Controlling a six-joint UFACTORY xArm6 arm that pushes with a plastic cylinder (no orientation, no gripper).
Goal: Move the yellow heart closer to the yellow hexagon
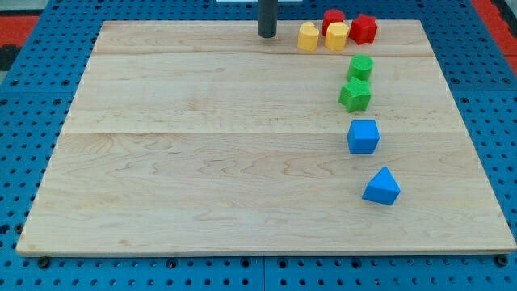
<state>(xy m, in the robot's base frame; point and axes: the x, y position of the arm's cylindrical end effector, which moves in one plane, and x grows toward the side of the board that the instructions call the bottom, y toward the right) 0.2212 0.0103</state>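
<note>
Wooden surface (202,162) lying on a blue pegboard (32,32), with wide open room over the whole left and middle. All blocks gathered on the view's right. At the top edge, very little room: yellow heart (308,37) just beside yellow hexagon (337,35), nearly touching, with a red block (333,18) behind them and a red star-like block (363,29) at the right. Below, a small green block (360,68), then a green star (355,94), a blue cube (363,137), and a blue triangular block (381,187), well apart from the bottom edge. Dark rod standing upright at the top edge, my tip (267,35) near the heart's left, not touching. No claw on this arm, nothing held.
</note>
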